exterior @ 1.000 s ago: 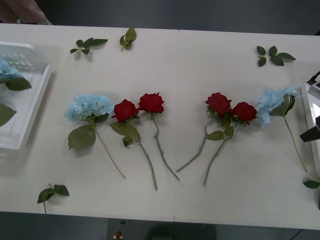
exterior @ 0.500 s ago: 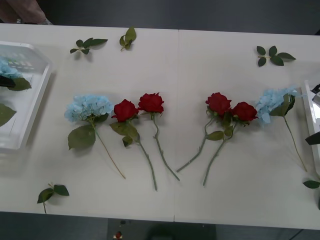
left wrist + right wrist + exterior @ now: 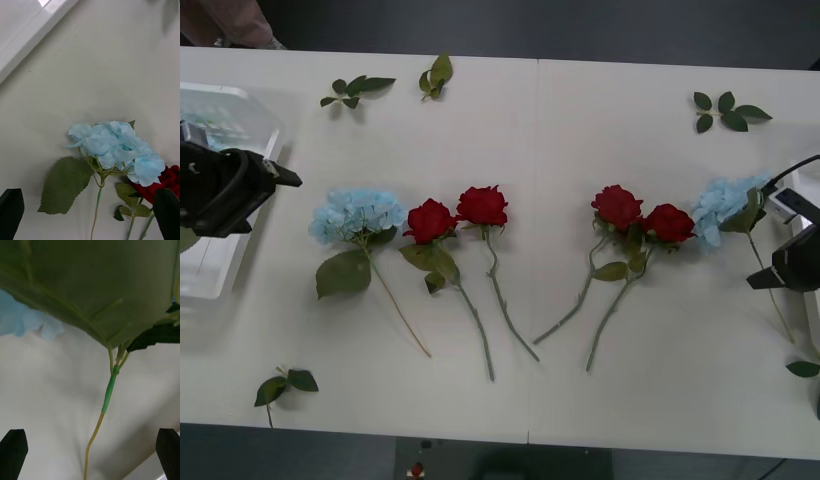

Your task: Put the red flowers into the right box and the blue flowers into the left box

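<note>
— Now that both arms have swung in over the table, where are they headed?

— The left claw has come off the left box and hangs near the blue flower at the left end of the row. The right claw has come in from the right box to the other blue flower; its fingers stand apart on either side of that stem, touching nothing.

— And the left one, open as well?

— Yes, spread wide, with the bloom just ahead of it.

— So nothing has been picked up?

— Not yet. All four roses lie in the middle of the table, well apart from either box. I'd say each arm is lining up a blue flower, though the right one's would then have to cross to the far box.
</note>
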{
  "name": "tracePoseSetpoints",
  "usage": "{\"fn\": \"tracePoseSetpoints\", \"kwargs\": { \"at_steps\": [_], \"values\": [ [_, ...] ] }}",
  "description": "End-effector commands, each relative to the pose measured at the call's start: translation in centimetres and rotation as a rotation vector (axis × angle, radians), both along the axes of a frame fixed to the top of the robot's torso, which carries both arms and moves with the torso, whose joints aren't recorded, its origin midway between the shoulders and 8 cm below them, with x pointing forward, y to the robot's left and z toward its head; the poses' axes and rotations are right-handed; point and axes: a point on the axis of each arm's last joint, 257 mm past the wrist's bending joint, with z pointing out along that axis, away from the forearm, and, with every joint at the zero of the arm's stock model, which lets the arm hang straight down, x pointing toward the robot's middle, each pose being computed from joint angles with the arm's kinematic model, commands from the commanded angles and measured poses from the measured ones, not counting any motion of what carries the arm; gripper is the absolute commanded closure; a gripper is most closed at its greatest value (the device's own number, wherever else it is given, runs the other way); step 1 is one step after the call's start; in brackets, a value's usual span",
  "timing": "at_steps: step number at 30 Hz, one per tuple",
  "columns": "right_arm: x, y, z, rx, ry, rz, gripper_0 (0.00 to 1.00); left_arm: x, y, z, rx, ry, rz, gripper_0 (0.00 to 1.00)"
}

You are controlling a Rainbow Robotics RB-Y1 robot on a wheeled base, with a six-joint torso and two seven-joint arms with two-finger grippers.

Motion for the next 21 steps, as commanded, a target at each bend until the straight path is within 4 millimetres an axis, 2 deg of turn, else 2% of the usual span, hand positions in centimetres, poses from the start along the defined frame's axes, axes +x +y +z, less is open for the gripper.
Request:
{"fn": "tracePoseSetpoints", "kwargs": {
  "at_steps": [1, 9, 19, 20, 21],
  "values": [
    [1.0, 0.0, -0.6, -0.012, -0.027, 0.011, 0.00, 1.2, -2.3, 0.9, -0.029, -0.033, 0.022, 0.00],
    [1.3, 0.2, -2.5, -0.010, -0.033, 0.000, 0.00, 1.4, -6.0, -2.3, -0.004, 0.001, 0.030, 0.00],
    [1.6, 1.0, -3.7, 0.005, -0.040, -0.010, 0.00, 0.6, -8.9, -6.2, 0.087, 0.012, -0.029, 0.00],
    [1.9, 1.1, -3.6, 0.007, -0.050, -0.014, 0.15, 0.5, -9.3, -6.7, 0.102, 0.012, -0.046, 0.00],
    [2.0, 1.2, -3.8, 0.008, -0.052, -0.015, 0.36, 0.4, -9.7, -7.1, 0.115, 0.008, -0.059, 0.00]
  ]
}}
